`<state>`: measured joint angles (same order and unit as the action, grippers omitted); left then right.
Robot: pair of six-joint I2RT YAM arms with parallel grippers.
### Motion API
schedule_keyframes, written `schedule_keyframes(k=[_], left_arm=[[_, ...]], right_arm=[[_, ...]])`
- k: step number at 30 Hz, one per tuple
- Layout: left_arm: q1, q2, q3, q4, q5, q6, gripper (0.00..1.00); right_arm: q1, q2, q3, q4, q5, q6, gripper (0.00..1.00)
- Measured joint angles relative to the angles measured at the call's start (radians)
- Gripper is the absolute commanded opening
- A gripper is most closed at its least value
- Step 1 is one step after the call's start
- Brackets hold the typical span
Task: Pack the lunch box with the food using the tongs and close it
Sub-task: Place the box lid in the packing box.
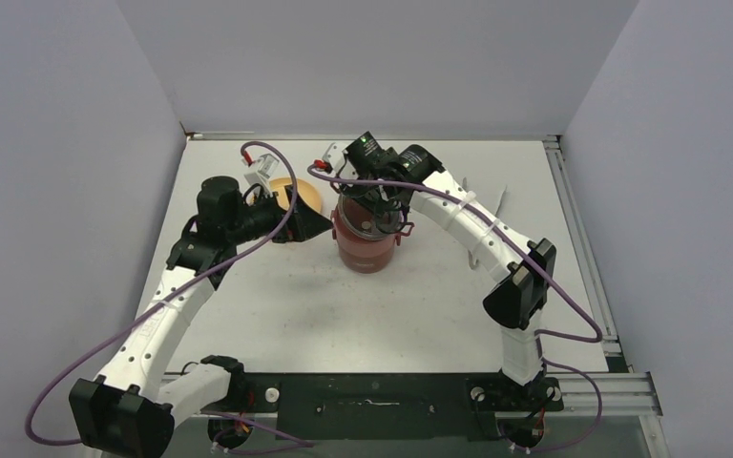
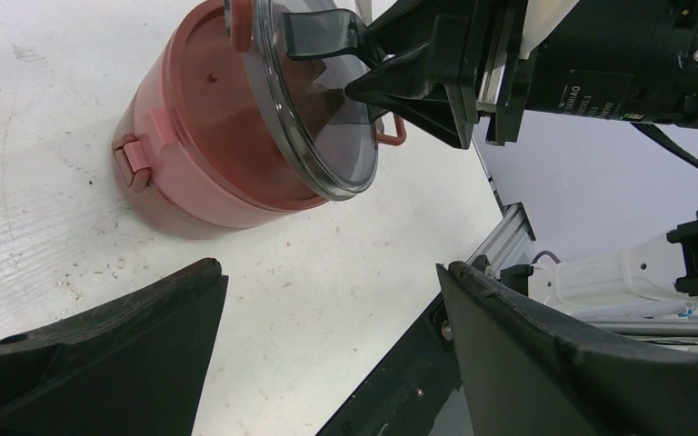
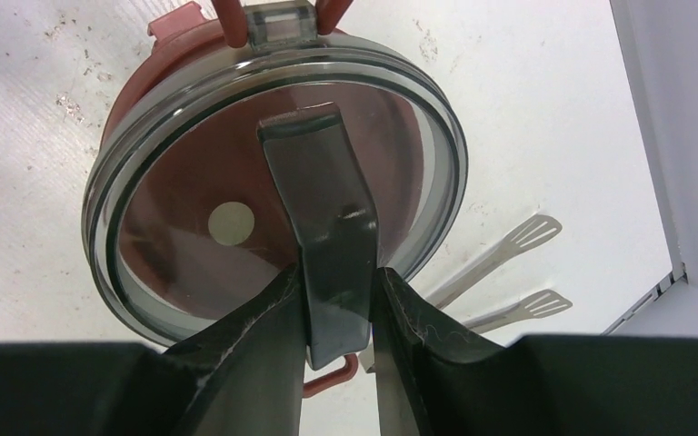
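The white table [image 1: 420, 305] has the red lunch box [image 1: 363, 250] standing near its middle. The grey lid [image 3: 191, 182] tilts over the box top. The right end effector [image 3: 338, 283] pinches the lid's handle. The left end effector [image 2: 327, 268] is wide open and holds nothing. The tongs [image 3: 509, 245] lie on the table beside the box.

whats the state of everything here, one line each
lunch box: stacked upright, not closed yet
top lid: tilted over the lunch box, not seated
right pincer: shut on the top lid's handle
left pincer: open, empty
tongs: lying on the table, untouched
plate: on the table, partly hidden
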<state>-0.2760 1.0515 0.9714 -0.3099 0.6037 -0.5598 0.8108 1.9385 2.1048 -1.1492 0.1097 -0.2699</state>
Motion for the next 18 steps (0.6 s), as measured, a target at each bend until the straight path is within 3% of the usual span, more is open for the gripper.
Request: schedule_keyframes(k=[18], left_arm=[[0.011,0.014,0.0,0.01,-0.027,0.005,0.9]], right_arm=[[-0.005,-0.005,-0.114,0.154,-0.062,-0.013,0.47]])
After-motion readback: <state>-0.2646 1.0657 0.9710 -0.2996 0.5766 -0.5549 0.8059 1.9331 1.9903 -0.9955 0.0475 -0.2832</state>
